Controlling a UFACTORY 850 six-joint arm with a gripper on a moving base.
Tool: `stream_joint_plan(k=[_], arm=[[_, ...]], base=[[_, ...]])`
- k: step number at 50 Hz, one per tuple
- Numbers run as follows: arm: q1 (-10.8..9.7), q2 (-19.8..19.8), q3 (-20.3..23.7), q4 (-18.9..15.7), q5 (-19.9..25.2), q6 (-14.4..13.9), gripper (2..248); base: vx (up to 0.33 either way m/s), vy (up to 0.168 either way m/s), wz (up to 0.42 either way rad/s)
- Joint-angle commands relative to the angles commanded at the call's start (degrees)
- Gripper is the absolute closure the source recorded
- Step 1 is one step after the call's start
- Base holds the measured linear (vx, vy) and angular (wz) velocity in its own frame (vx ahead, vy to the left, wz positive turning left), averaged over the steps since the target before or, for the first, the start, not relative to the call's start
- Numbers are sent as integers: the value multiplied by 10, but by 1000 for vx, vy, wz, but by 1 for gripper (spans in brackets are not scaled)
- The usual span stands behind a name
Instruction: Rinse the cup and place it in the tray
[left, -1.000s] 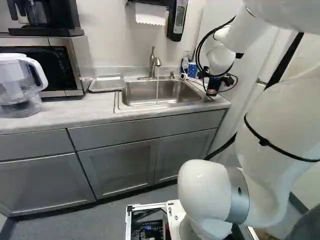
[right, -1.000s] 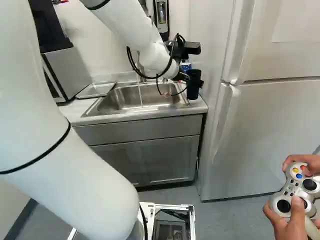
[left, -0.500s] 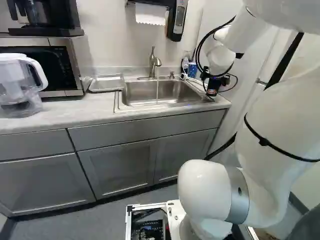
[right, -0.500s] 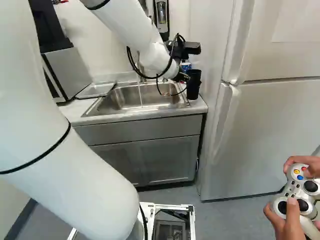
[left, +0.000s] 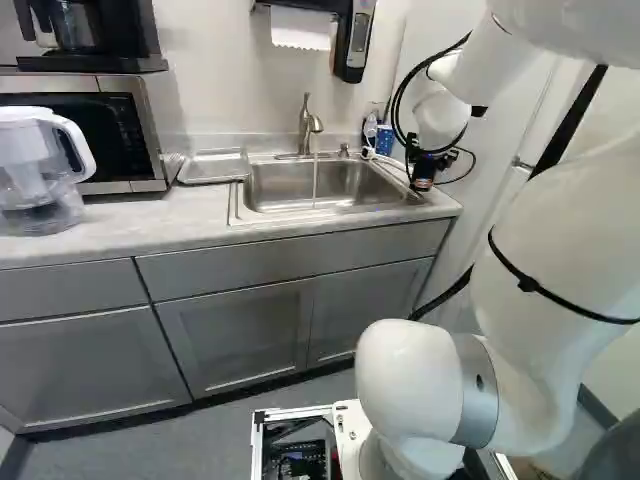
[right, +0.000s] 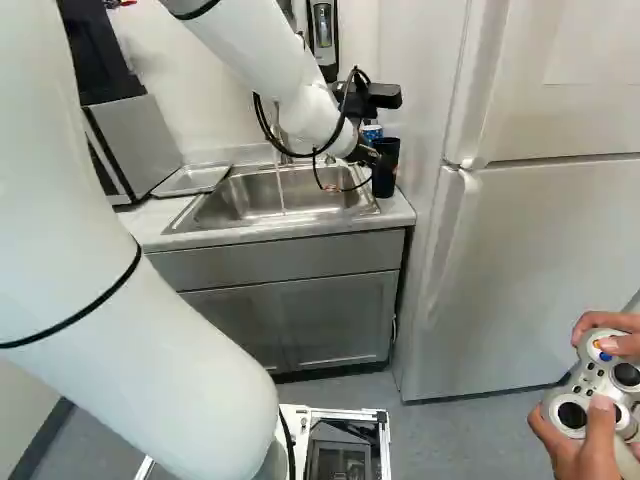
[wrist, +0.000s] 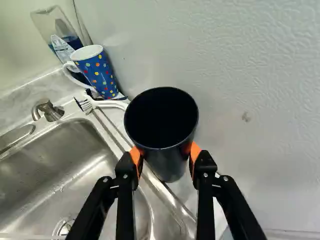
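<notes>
Cup, black and tapered, held at the right-hand end of the sink as the left base view shows it. My gripper pinches it: the two orange pads press its outer wall from opposite sides, below the rim. Its open mouth faces my wrist camera, the interior dark; in the right base view it appears roughly upright, rim uppermost. I hold it near a pale upright surface. The faucet stands behind the basin, and a thin stream of water falls from it into the sink, apart from the cup. The metal tray lies on the countertop, beside the opposite end of the sink, between the basin and the microwave. A clear pitcher stands in front of the microwave.

Wrist view, beyond the cup: a blue mug with coloured dots and a white handle; just beside its base, a white-handled brush, its bristles toward the faucet side; behind the mug, a transparent bottle with blue contents. The drain is visible in the basin floor.
</notes>
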Motion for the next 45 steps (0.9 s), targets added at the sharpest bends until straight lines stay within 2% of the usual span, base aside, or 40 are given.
stream_joint_plan(k=[20, 45], arm=[[3, 17, -2, 0, 0, 0, 136], [39, 62, 8, 0, 0, 0, 136]], base=[[0, 0, 0], [0, 0, 0]])
